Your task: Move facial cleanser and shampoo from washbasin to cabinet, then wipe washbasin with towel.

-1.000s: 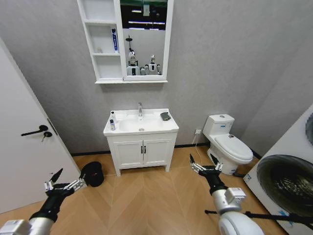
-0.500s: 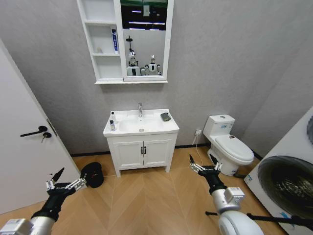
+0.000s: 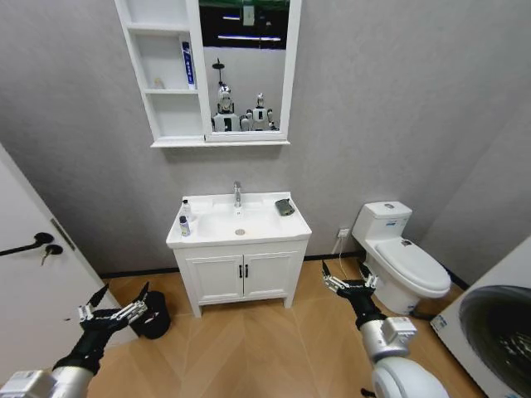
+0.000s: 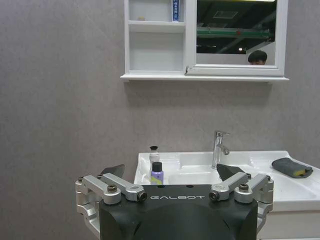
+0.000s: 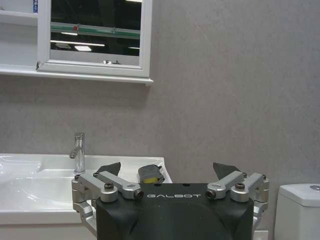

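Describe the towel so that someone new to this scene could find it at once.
Find the white washbasin on the floor cupboard beneath the mirror. On its top, on the side toward the toilet and right of the chrome tap, lies the towel. It is a small dark grey bunched cloth, unlike the two upright bottles on the opposite edge.

Obscured and cropped items, all three views

In the head view the cabinet [image 3: 162,75] is cut off by the top edge, the two bottles [image 3: 183,220] on the washbasin [image 3: 238,222] are too small to read, and the towel [image 3: 284,206] shows no fold detail. In the left wrist view the left tool [image 4: 171,172] hides the base of the purple bottle [image 4: 157,173]. In the right wrist view the right tool [image 5: 167,169] covers the towel's lower part, and the toilet [image 5: 301,210] is cropped at the edge.
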Motion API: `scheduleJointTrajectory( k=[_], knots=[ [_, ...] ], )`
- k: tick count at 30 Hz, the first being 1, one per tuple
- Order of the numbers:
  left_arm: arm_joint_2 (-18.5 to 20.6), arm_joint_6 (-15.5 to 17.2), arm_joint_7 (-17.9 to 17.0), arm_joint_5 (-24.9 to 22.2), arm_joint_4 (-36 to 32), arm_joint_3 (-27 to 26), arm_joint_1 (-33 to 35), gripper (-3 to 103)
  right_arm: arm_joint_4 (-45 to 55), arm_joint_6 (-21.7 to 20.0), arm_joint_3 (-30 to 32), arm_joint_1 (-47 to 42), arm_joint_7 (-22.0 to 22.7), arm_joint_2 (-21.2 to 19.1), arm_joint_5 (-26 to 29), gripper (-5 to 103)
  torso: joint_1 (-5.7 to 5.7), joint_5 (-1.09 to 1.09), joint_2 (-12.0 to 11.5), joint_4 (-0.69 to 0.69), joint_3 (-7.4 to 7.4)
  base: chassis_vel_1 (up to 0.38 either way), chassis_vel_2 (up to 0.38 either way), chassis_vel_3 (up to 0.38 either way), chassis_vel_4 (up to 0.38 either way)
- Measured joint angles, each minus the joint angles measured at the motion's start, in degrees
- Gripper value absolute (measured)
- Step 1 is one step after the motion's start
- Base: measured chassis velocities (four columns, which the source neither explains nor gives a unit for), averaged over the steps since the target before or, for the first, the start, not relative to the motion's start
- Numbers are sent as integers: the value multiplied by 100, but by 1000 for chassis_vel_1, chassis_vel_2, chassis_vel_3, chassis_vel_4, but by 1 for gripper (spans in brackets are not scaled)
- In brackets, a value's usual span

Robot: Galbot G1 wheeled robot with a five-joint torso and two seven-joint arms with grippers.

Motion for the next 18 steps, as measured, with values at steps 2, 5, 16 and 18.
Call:
scheduleJointTrajectory(
  k=[2,5,16,18],
  knots=[
    [-3,-3,4,-2,0,0,1,100,1,-9,-9,12,0,-8,-3,100,-1,-3,0,1,0,-272,273,286,-290],
    [-4,-4,7,-2,2,11,-4,100,2,-15,-18,12,0,-12,-9,100,0,-2,0,0,0,-271,266,280,-272],
    [-41,3,8,32,12,121,-50,100,-23,-55,-50,44,-11,-59,-24,100,-1,-1,0,1,0,-252,261,253,-257],
    [-47,4,6,42,13,128,-51,100,-26,-65,-65,58,-11,-62,-20,100,-1,-1,0,2,0,-214,242,210,-202]
  ],
)
